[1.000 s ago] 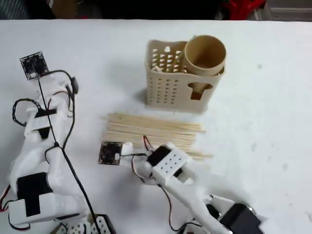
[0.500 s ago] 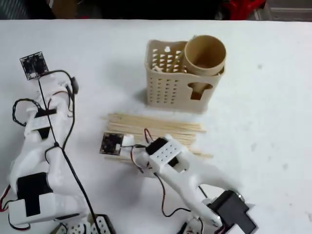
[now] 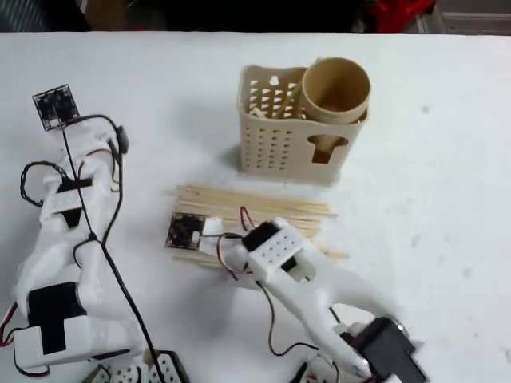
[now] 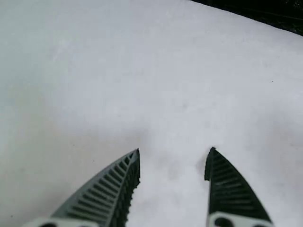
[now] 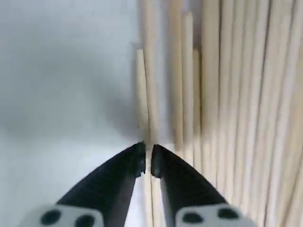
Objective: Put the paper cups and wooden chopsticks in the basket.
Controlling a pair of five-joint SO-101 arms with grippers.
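Note:
A pile of wooden chopsticks [image 3: 255, 209] lies flat on the white table in front of the beige perforated basket [image 3: 275, 148]. A paper cup [image 3: 336, 88] stands in the basket's right side. My right arm [image 3: 275, 257] leans over the near left end of the pile. In the right wrist view, my right gripper [image 5: 147, 156] is nearly shut over two chopsticks side by side at the edge of the pile. My left gripper [image 4: 173, 158] hangs open over bare table, and the left arm [image 3: 64, 207] is at the table's left side.
Wires [image 3: 96, 231] trail along the left arm. White tabletop [image 3: 431, 199] stretches to the right of the basket and the pile. A dark strip runs along the table's far edge [image 3: 239, 16].
My right arm has pushed a little farther toward the chopstick pile, and its wrist now sits over the pile's near left end. The left arm has stayed still.

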